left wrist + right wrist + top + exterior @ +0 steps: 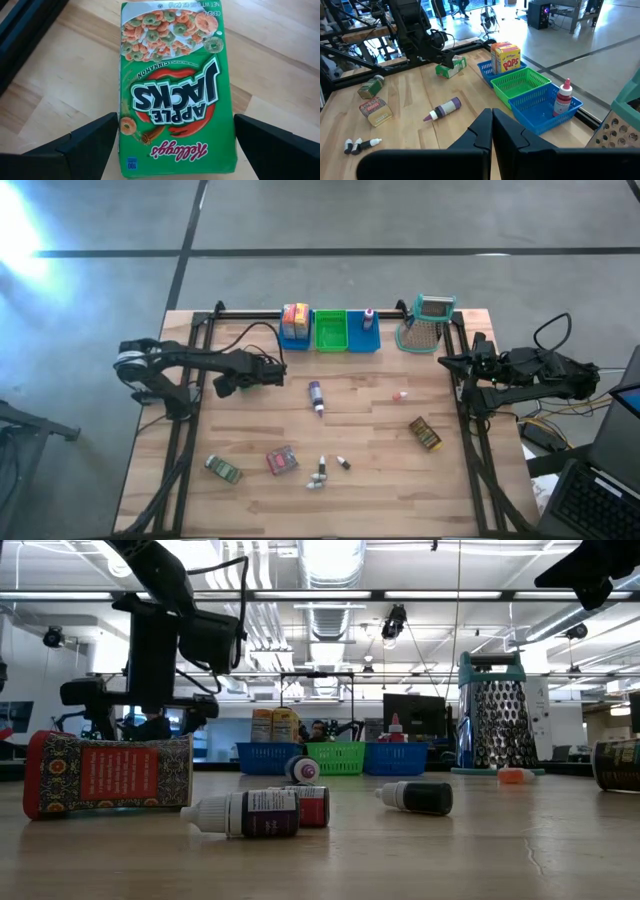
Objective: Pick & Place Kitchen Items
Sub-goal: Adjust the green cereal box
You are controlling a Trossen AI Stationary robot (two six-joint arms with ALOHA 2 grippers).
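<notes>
A green Apple Jacks cereal box lies flat on the wooden table, face up; the right wrist view shows this box beside the left arm. My left gripper is open and points steeply down over it, one finger on either side of the box's long sides; I cannot tell whether they touch. In the high view my left gripper is left of the table's middle. My right gripper is shut, holds nothing and waits raised at the table's right edge.
Along the far edge stand a blue bin with yellow boxes, a green bin, a blue bin with a small bottle, and a grater. A purple bottle, packets and small bottles lie nearer.
</notes>
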